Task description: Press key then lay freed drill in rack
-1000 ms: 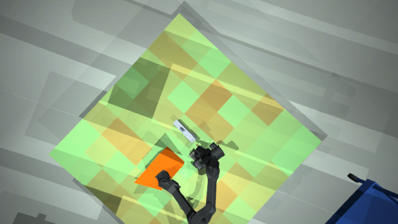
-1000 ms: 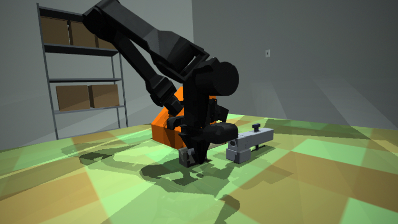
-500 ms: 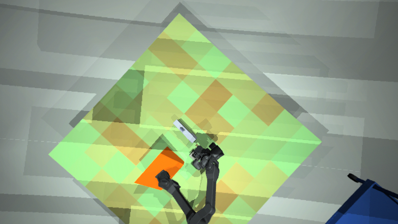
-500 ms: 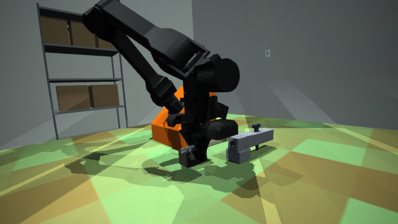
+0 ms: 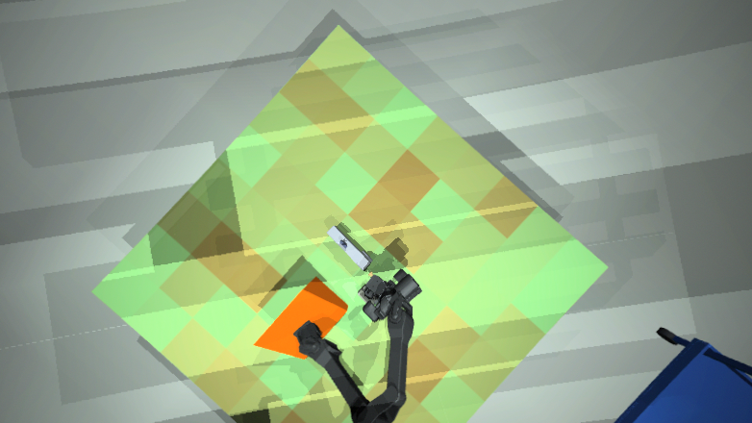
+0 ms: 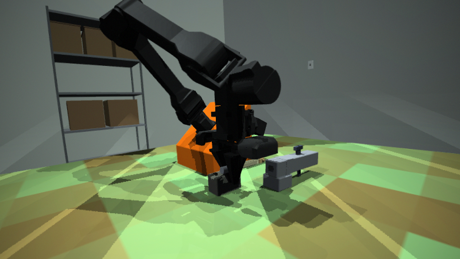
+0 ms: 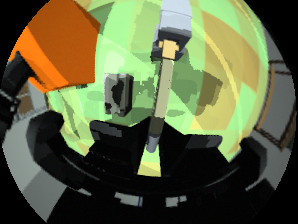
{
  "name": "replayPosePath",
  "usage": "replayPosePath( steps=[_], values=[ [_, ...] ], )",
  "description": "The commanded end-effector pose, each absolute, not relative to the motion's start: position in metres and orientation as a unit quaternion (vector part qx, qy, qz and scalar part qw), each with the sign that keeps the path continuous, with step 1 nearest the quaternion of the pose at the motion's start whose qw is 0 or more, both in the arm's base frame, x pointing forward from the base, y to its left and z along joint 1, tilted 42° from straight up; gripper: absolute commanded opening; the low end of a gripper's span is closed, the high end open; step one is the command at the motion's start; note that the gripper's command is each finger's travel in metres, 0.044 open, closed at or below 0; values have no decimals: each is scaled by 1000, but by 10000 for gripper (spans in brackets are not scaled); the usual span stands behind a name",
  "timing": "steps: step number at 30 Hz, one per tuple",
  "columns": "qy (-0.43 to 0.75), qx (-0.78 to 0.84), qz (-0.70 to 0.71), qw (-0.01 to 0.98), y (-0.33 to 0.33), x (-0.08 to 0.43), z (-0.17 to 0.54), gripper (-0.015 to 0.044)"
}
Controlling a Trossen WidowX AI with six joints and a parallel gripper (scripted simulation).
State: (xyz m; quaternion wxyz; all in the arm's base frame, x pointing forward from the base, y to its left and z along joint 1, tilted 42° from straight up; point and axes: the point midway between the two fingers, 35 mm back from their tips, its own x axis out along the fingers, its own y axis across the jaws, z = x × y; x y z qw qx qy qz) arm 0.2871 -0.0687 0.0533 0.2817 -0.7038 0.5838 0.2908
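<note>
The grey block (image 5: 348, 247) (image 6: 290, 160) (image 7: 176, 15) holds the dark key (image 5: 343, 242) (image 6: 297, 148). The key's head stands above the top and its pin shows below. My gripper (image 6: 232, 175) (image 7: 154, 119) is shut on the drill (image 7: 162, 92), near its grey end. In the wrist view the drill points toward the block, its gold end (image 5: 371, 274) (image 6: 261, 160) (image 7: 170, 49) just in front of the block's end face. The block's dark hole shows in the exterior view. The small dark rack (image 6: 215, 184) (image 7: 118, 95) stands low beside the fingers; its slot looks dark.
The arm's base stands on an orange wedge (image 5: 294, 315) (image 6: 193, 158) (image 7: 65, 45), left of the gripper in the top view. A blue object (image 5: 699, 388) lies off the patterned table at the lower right. Shelves (image 6: 99, 93) with brown boxes stand behind.
</note>
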Motion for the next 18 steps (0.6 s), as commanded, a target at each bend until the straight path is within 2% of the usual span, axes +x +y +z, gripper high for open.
replayPosePath(
  steps=[1, 18],
  values=[
    [584, -704, 286, 285, -67, 287, 56, 0],
    [584, -704, 286, 285, -62, 285, 59, 0]
  ],
)
